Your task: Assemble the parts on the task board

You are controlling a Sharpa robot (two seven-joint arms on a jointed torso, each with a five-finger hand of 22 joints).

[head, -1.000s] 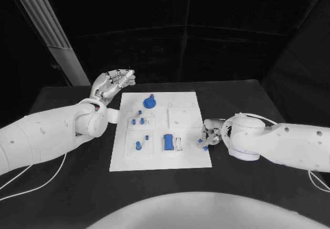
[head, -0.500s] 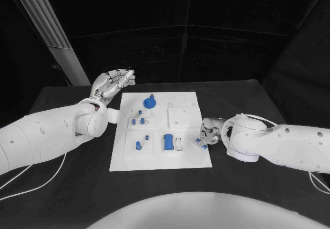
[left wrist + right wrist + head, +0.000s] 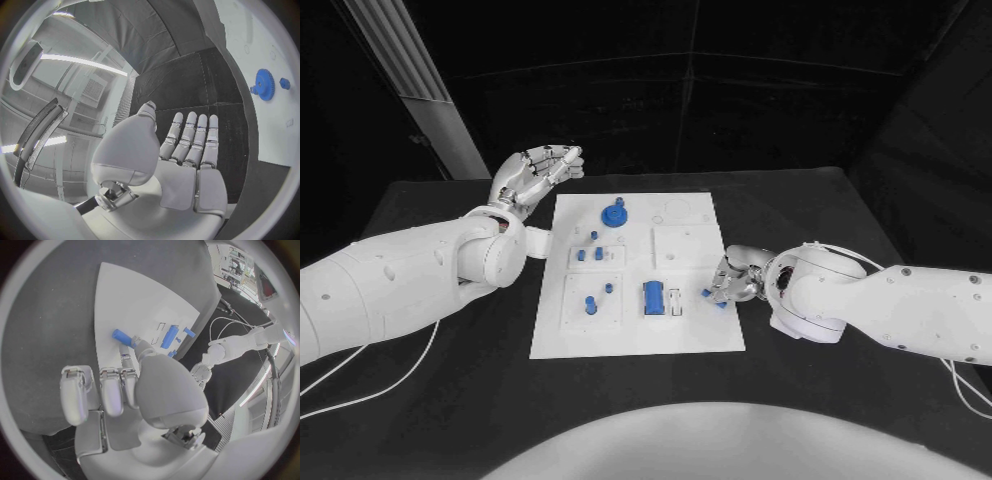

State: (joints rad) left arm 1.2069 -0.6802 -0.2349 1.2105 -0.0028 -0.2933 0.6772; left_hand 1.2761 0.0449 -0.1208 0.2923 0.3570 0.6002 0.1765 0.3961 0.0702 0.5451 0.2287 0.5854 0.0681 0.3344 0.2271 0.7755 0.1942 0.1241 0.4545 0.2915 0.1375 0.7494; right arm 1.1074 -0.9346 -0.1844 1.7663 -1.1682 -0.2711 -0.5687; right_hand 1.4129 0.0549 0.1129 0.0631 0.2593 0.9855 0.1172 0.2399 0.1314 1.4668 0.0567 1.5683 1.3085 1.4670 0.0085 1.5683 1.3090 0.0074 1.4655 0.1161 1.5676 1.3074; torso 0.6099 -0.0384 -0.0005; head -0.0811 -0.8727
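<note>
While left hand [image 3: 538,172] empty, fingers apart: right hand [image 3: 733,281] pinching blue peg [image 3: 122,336].

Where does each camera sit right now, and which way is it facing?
Head view: on the head, looking down at the white board; both arms show.
Left wrist view: behind the open left hand, facing the table's far end, the blue gear at its rim.
Right wrist view: behind the right hand, which pinches a blue peg over the board.
Shared: head and left wrist views both show the gear.
</note>
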